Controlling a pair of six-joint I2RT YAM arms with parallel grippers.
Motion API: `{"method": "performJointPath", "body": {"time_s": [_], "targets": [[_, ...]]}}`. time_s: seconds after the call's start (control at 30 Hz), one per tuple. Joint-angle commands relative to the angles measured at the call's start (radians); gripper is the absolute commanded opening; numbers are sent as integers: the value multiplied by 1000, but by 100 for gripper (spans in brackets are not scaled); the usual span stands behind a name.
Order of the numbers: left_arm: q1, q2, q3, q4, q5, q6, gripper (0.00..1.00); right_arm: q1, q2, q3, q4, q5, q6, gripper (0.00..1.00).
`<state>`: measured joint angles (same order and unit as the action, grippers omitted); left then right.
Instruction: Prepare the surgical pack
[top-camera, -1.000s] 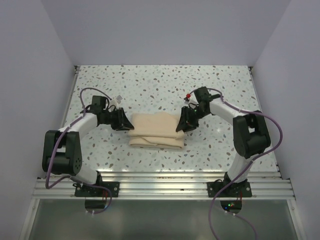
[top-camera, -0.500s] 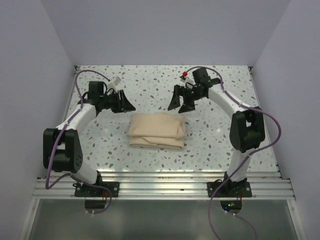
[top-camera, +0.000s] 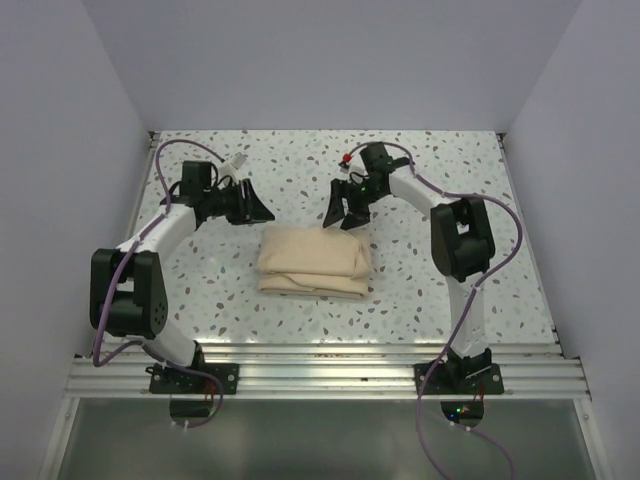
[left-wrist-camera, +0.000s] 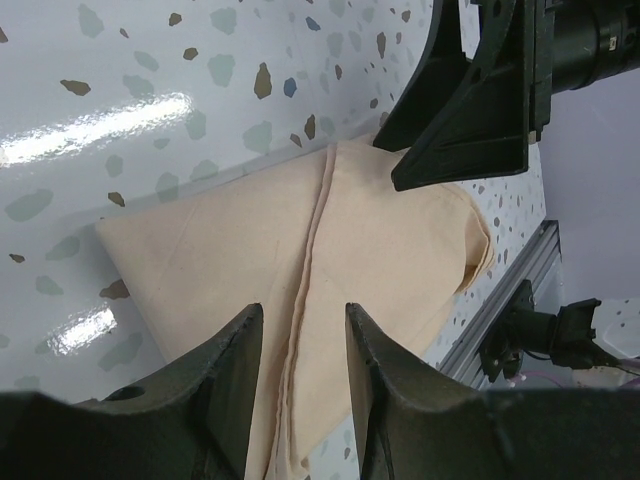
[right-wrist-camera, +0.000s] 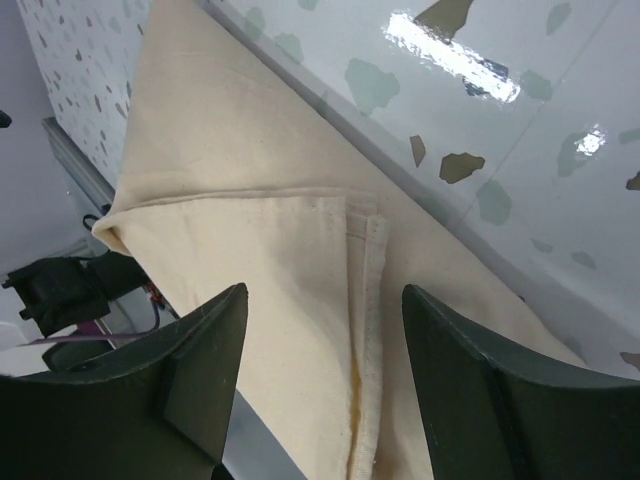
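Observation:
The surgical pack is a folded tan bundle (top-camera: 313, 262) lying flat on the speckled table; whatever it wraps is hidden. My left gripper (top-camera: 258, 208) hovers off its far-left corner, open and empty. My right gripper (top-camera: 342, 214) hovers just beyond its far edge, also open and empty. In the left wrist view, the gripper (left-wrist-camera: 300, 312) frames a hemmed seam of the bundle (left-wrist-camera: 390, 240), with the right gripper (left-wrist-camera: 470, 110) across from it. In the right wrist view, the gripper (right-wrist-camera: 322, 292) stands wide above another stitched hem of the bundle (right-wrist-camera: 270, 250).
An aluminium rail (top-camera: 320, 365) runs along the near table edge with both arm bases on it. Grey walls close in the left, right and far sides. Purple cables loop off both arms.
Both grippers have opened and moved back toward the far side, the left one also rising. The right one has swung left. The bundle stays folded in place.

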<state>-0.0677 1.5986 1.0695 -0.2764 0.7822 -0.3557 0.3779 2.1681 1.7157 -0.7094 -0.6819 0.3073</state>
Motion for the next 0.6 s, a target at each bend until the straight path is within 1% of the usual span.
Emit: {"method": "performJointPath", "body": {"time_s": [0.0, 0.07, 0.1, 0.13, 0.23, 0.3, 0.4, 0.47, 0.5, 0.53, 0.57], "targets": [[-1, -40, 4, 29, 28, 7, 42, 12, 1, 62, 4, -45, -22, 66], [-1, -43, -2, 28, 26, 9, 42, 16, -13, 52, 23, -48, -19, 65], [-1, -43, -2, 28, 26, 9, 42, 16, -16, 50, 33, -74, -8, 63], [-1, -43, -5, 31, 26, 8, 42, 15, -11, 53, 36, -94, -7, 58], [-1, -39, -5, 37, 41, 1, 42, 29, 5, 71, 21, -134, -4, 53], [-3, -37, -3, 40, 42, -3, 42, 32, 10, 79, 8, -133, -16, 53], [-1, -34, 4, 39, 40, -9, 42, 41, 12, 78, 8, -153, -10, 49], [-1, -40, 12, 34, 19, -17, 40, 52, 1, 82, -10, -171, -13, 37], [-1, -43, 24, 14, 5, -22, 40, 56, -5, 82, -19, -179, -11, 25], [-1, -51, 32, 2, -15, -28, 39, 71, -16, 75, -33, -191, -10, 21], [-1, -55, 41, -44, -93, -32, 36, 84, -51, 65, -42, -205, -7, 20]]}}
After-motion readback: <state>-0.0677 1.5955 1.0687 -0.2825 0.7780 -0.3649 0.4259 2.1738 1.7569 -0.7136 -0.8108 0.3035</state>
